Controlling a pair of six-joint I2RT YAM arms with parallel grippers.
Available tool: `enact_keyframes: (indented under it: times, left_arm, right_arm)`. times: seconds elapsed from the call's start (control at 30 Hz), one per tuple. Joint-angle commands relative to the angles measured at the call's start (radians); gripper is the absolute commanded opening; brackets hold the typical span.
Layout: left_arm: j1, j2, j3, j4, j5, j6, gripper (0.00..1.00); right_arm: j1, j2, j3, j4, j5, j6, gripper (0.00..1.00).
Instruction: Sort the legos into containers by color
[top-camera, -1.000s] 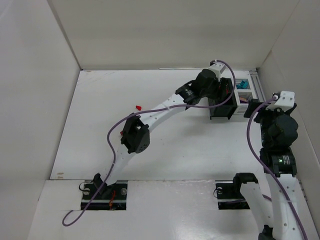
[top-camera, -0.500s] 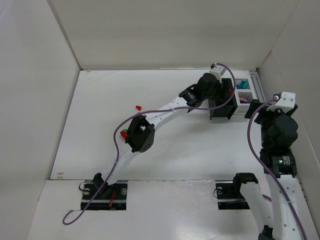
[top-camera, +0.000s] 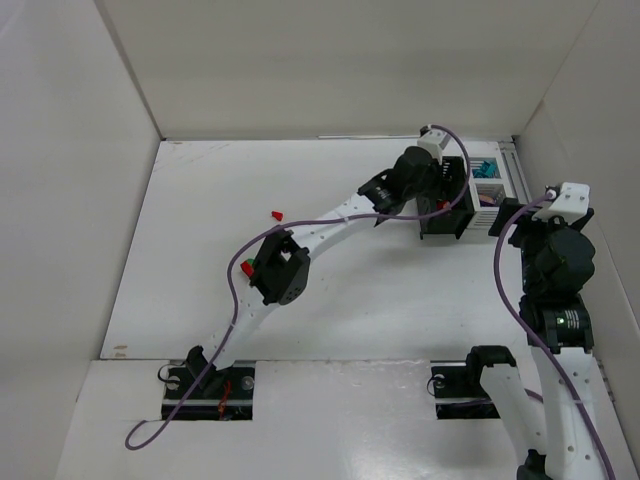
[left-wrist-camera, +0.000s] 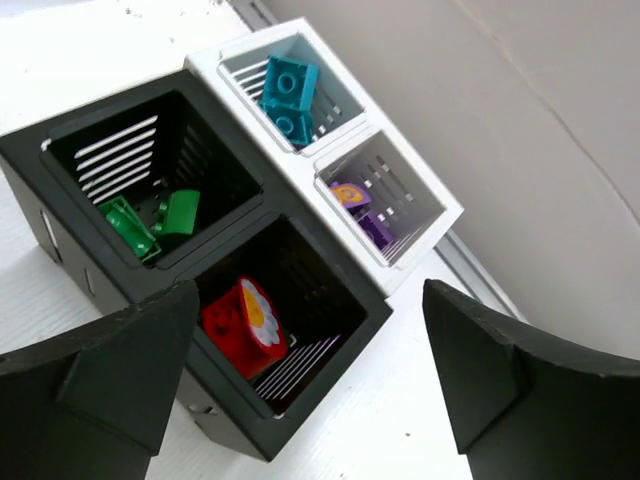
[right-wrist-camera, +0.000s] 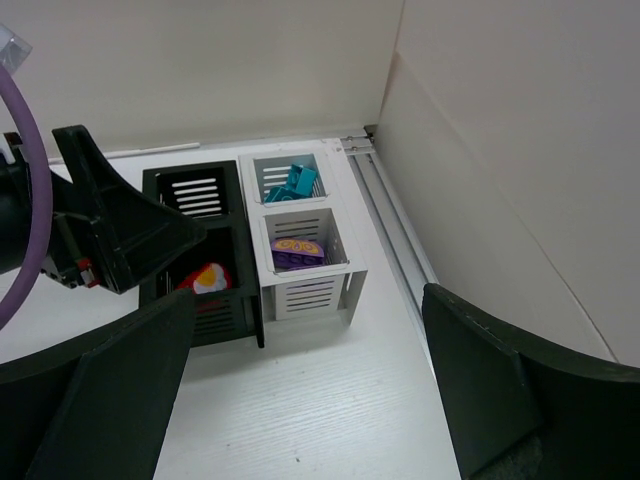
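The containers are four joined slatted bins. In the left wrist view a red brick with a flower print (left-wrist-camera: 245, 325) lies in the near black bin (left-wrist-camera: 330, 345). Green bricks (left-wrist-camera: 150, 225) lie in the other black bin, teal bricks (left-wrist-camera: 290, 92) and purple bricks (left-wrist-camera: 360, 208) in the two white bins (left-wrist-camera: 420, 190). My left gripper (left-wrist-camera: 312, 335) hangs open right above the red brick's bin, holding nothing. My right gripper (right-wrist-camera: 305, 345) is open over bare table just in front of the white bins (right-wrist-camera: 310, 290). A loose red lego (top-camera: 275, 214) lies on the table.
The container cluster (top-camera: 482, 196) stands at the table's back right, beside a metal rail (right-wrist-camera: 395, 240) and the right wall. A green and a red bit (top-camera: 248, 266) show at the left arm's elbow. White walls enclose the table on three sides.
The left arm's elbow swung slightly right and the wrist settled over the bins. The left gripper's jaws have opened, and a red speck now shows at the black bin below it.
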Motion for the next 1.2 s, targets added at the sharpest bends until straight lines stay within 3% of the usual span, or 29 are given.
enact_keyframes:
  times: [0.0,0.03,0.13,0.27,0.33,0.4,0.47,0.5,0.57,0.6,0.63,0.67,0.8,0.9,1.0,1.17]
  left_arm:
    - [-0.002,-0.129,-0.032,0.038,-0.028,0.038,0.93]
    - [-0.002,-0.147,-0.041,0.027,-0.042,0.038,1.00]
    - [0.009,-0.260,-0.125,-0.031,-0.115,0.058,1.00]
    - [0.076,-0.519,-0.414,-0.059,-0.157,0.015,1.00]
    - [0.112,-0.729,-0.683,-0.059,-0.248,-0.051,1.00]
    - [0.164,-0.870,-0.930,-0.097,-0.321,-0.114,1.00]
    - [0.204,-1.061,-1.068,-0.217,-0.401,-0.243,1.00]
    - [0.242,-1.118,-1.126,-0.269,-0.427,-0.301,1.00]
    - [0.287,-1.264,-1.271,-0.458,-0.494,-0.460,1.00]
    - [0.296,-1.308,-1.309,-0.522,-0.519,-0.461,1.00]
    - [0.296,-1.343,-1.373,-0.591,-0.545,-0.584,1.00]
    - [0.310,-1.379,-1.401,-0.710,-0.575,-0.647,1.00]
    - [0.310,-1.550,-1.519,-0.830,-0.535,-0.862,1.00]
    - [0.319,-1.626,-1.559,-0.831,-0.498,-0.896,1.00]
    - [0.319,-1.701,-1.559,-0.890,-0.557,-0.925,1.00]
    - [0.319,-1.730,-1.533,-0.966,-0.608,-0.939,1.00]
  right_arm:
    - [-0.003,-0.001,0.008,0.025,0.000,-0.010,0.99]
    - [-0.003,-0.001,0.008,0.034,0.000,-0.021,0.99]
    - [-0.003,0.037,0.008,0.058,-0.064,-0.050,0.99]
    - [-0.003,0.139,0.034,0.104,-0.273,-0.153,0.99]
    - [0.008,0.215,0.044,0.140,-0.430,-0.181,0.99]
    - [0.098,0.297,0.077,0.174,-0.475,-0.227,0.99]
    - [0.219,0.369,0.122,0.174,-0.403,-0.276,0.99]
    - [0.362,0.415,0.180,0.146,-0.355,-0.317,0.99]
    - [0.536,0.639,0.278,0.123,-0.275,-0.372,0.99]
    - [0.570,0.640,0.278,0.123,-0.275,-0.373,0.99]
    - [0.592,0.754,0.336,0.123,-0.285,-0.373,0.99]
    - [0.601,0.811,0.364,0.144,-0.311,-0.359,0.99]
    - [0.620,1.119,0.557,0.160,-0.447,-0.308,0.93]
    - [0.654,1.348,0.773,0.091,-0.497,-0.297,0.90]
    - [0.684,1.527,0.975,0.039,-0.497,-0.310,0.89]
    - [0.721,1.713,1.171,-0.026,-0.476,-0.290,0.82]
